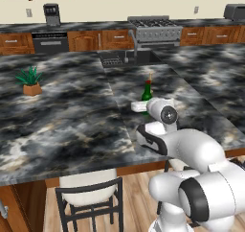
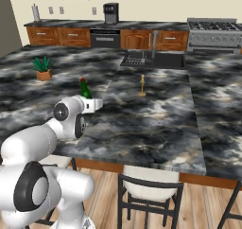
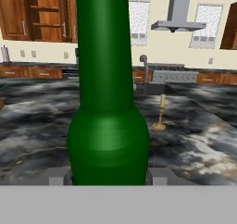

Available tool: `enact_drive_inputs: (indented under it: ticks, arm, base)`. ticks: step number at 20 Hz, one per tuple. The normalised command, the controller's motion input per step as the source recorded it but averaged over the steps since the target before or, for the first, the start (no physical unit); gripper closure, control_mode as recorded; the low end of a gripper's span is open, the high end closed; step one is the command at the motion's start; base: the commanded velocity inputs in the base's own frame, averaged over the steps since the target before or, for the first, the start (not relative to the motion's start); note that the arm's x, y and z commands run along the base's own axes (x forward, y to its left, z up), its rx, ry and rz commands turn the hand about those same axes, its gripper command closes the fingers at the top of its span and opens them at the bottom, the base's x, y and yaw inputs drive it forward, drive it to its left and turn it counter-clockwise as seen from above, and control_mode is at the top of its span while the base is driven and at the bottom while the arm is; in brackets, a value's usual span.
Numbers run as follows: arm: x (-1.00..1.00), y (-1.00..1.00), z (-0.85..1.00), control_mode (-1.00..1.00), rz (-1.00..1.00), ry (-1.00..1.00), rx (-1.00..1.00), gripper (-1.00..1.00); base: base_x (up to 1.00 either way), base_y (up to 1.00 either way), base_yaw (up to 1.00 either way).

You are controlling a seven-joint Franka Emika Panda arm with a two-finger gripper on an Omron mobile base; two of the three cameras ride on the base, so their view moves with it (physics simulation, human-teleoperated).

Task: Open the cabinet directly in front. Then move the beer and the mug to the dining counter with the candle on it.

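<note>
The beer (image 3: 109, 102), a dark-green bottle, stands upright between my fingertips (image 3: 58, 177), and my gripper (image 3: 109, 177) is shut on its lower body. In the base views the beer (image 1: 147, 92) (image 2: 85, 88) is over the near part of the dining counter (image 1: 72, 116) (image 2: 156, 114), with my gripper (image 1: 139, 106) (image 2: 97, 103) at its base. Whether it rests on the marble is hidden. The candle (image 2: 142, 86) (image 3: 161, 112) stands farther in on the same top. On the far wall the cabinet (image 3: 46, 15) is open, showing wood shelves. The mug is out of view.
A potted plant (image 1: 31, 80) (image 2: 42, 68) sits on the counter's left part. A sink with a faucet (image 1: 129, 58) (image 2: 156, 60) is set in the far edge. Stools (image 1: 91, 192) (image 2: 149, 185) stand along the near edge. A stove (image 1: 153, 27) is at the back wall.
</note>
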Motion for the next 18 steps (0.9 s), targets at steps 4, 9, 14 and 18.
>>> enact_drive_inputs:
  ticks: [4,9,14,18]
  arm:
    - [0.13,0.00,-0.04,-1.00,0.00,0.00,0.00,1.00]
    - [0.45,-0.01,-0.10,-1.00,0.00,0.00,0.00,1.00]
    - [0.44,-0.04,-0.14,-1.00,0.00,0.00,0.00,1.00]
    - [0.08,-0.02,-0.29,-1.00,0.00,-0.02,0.00,1.00]
  base:
    - [0.00,0.00,0.00]
    - [0.00,0.00,0.00]
    - [0.00,0.00,0.00]
    - [0.00,0.00,0.00]
